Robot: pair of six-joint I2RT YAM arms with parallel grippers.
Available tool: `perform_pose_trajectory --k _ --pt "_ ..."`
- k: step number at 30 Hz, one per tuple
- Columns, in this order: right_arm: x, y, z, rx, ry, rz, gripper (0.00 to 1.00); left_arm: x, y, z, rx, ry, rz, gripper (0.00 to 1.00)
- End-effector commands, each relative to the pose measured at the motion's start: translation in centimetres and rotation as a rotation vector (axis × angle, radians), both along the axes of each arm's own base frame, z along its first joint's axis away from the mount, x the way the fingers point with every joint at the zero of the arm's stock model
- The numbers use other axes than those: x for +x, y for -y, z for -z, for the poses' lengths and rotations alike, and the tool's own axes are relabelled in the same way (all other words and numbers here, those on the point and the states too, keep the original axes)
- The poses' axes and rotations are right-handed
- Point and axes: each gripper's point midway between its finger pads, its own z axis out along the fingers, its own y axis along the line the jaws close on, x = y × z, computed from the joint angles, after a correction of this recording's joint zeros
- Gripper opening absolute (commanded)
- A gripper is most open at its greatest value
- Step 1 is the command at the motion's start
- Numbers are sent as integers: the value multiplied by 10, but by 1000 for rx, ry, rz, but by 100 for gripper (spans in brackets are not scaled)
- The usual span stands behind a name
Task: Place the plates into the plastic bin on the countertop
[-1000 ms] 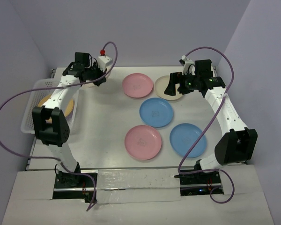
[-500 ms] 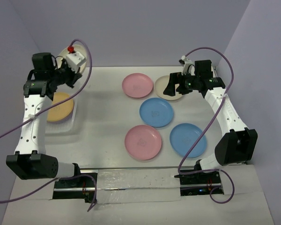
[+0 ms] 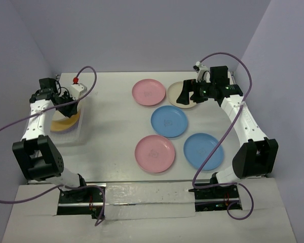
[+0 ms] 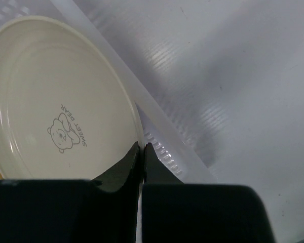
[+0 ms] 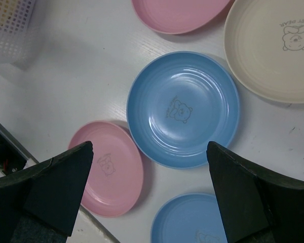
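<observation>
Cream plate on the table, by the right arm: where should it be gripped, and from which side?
The cream plate lies flat and shallow, so probably only its raised rim offers a pinch: one finger inside, one outside, coming from above. Its right side looks best, away from the pink plate and blue plate crowding the other edges.

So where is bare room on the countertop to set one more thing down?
The widest bare patch lies between the bin, the far pink plate and the near pink plate. A thin strip of countertop runs along the near edge. The right half is crowded: five plates lie close together there.
</observation>
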Motion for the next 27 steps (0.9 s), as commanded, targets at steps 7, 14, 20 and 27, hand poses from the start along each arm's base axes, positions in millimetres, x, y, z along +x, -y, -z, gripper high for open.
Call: perform_pose_trajectory --k 7,14,20,27 --pt "1 4 -9 -1 48 10 100 27 -37 29 55 7 -78 0" --pt "4 2 -11 4 43 9 100 16 -42 33 80 -33 -74 12" --pt "17 15 -11 -34 50 100 100 13 -41 5 47 -11 -58 73" --pt "54 58 11 -63 -2 385 100 44 -30 -101 -75 257 -153 99"
